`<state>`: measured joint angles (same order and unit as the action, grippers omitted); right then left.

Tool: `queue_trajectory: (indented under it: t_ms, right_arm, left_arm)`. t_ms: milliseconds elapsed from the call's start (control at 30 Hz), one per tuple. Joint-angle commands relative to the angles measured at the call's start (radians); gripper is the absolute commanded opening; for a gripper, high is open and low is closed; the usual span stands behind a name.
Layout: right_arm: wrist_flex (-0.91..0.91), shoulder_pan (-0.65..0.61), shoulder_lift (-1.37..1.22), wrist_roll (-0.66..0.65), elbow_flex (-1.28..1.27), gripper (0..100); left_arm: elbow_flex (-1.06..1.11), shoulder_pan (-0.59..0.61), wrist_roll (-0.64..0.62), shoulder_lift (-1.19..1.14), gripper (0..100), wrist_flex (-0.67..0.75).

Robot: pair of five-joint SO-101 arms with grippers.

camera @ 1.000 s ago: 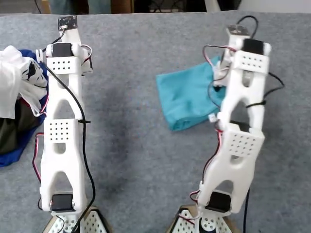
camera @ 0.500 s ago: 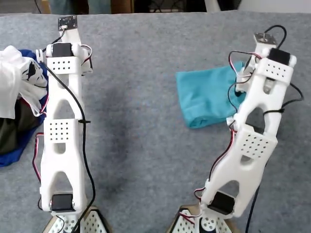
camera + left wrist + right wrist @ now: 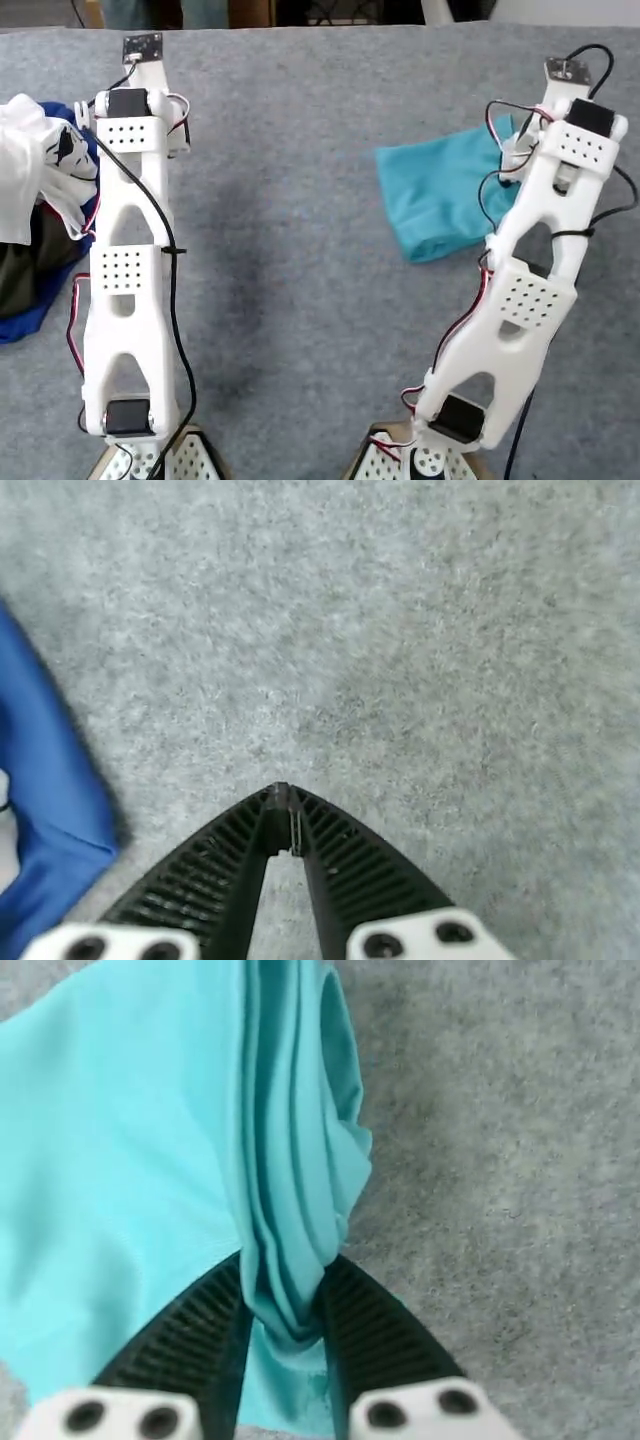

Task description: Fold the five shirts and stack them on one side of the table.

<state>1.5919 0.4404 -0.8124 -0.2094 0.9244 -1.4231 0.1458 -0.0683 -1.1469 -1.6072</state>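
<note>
High view: grey carpet-like surface (image 3: 300, 180) carries both arms side by side. Left arm (image 3: 125, 250) lies extended along the left side. Just beside it, at the left edge of the surface, sits a pile of shirts (image 3: 30, 190) in white, blue and dark cloth, heaped and unfolded. Right arm (image 3: 535, 260) leans toward the right edge, with its wrist over the right border of the teal shirt (image 3: 440, 195). That shirt lies folded flat on the far right part of the surface, well apart from the pile.

Left wrist view: left gripper (image 3: 283, 805) points down at bare surface. Its fingertips meet at a point with nothing between them. The edge of a blue shirt (image 3: 45, 810) lies near, off to one side, not touching the gripper.

Right wrist view: right gripper (image 3: 285, 1295) is clamped on a bunched fold at the edge of the teal shirt, and the cloth runs up between both fingers. The rest of the shirt spreads flat on one side of the fold, with grey surface on the other.
</note>
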Motion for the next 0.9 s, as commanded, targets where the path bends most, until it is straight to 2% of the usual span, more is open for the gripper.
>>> queue_trajectory:
  t_ms: [0,433,500,600,700,767,867]
  right_arm:
    - [0.000,0.029,0.010,-0.006,0.048,1.5]
    - [0.023,0.044,0.008,-0.006,0.050,2.3]
    - [0.026,0.041,0.008,-0.005,0.056,8.7]
    - [0.034,0.040,0.013,-0.002,0.059,26.4]
    - [0.041,0.021,0.016,-0.008,0.059,41.9]
    - [0.064,0.009,0.016,-0.008,0.062,46.0]
    - [0.109,-0.005,0.015,-0.008,0.107,43.3]
  left_arm:
    - [-0.051,0.025,0.012,0.028,3,-0.008]
    - [-0.093,0.070,0.040,0.029,3,-0.026]
    - [-0.159,0.091,0.041,0.029,3,-0.066]
    - [-0.252,0.139,0.040,0.029,4,-0.120]
    - [-0.243,0.193,0.040,0.100,10,-0.152]
    - [-0.234,0.245,0.040,0.172,12,-0.153]
    - [-0.237,0.334,0.040,0.279,13,-0.153]
